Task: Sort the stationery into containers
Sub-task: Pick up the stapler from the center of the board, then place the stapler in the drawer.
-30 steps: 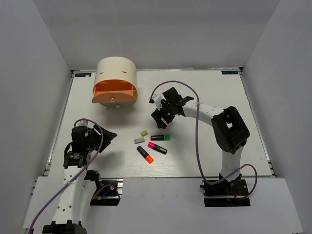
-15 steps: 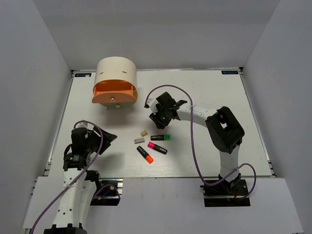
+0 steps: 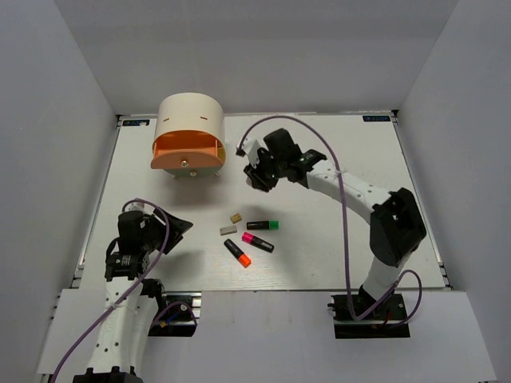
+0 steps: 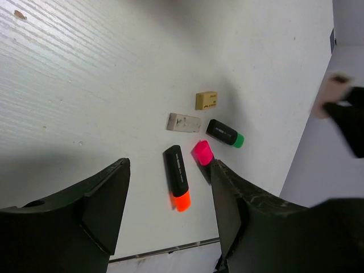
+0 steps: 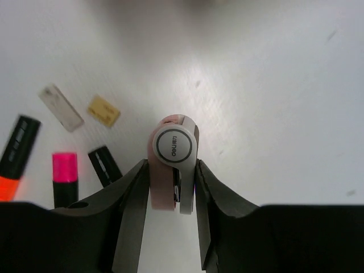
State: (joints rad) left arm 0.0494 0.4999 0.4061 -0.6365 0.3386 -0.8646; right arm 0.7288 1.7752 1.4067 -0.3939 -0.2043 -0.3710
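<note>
Now that the right gripper [image 5: 171, 168] has drawn its jaws in from wide apart, you have the small pink-and-white plastic piece with the round white face [image 5: 173, 147] pinched between them. It seems to be clear of the white desk [image 3: 319, 255]. In the overhead view the right gripper has also swung from just above the loose items up and left toward the centre of the frame. It now sits just right of the large cream cylindrical drum with the orange drawer front [image 3: 190, 120] at upper left.

So one item looks picked and on its way, but nothing is sorted yet. Left lying in the middle of the overhead frame, unmoved, are:
- the short black highlighter with the green cap [image 3: 263, 225]
- the pink-capped black highlighter [image 3: 257, 242]
- the orange-capped black highlighter [image 3: 237, 252]
- the yellowish eraser block [image 3: 236, 216]
- the pale grey eraser block [image 3: 228, 230]

Your left gripper [image 4: 169, 170], at lower left, has barely shifted, and its jaws stand partly apart with nothing between them.
</note>
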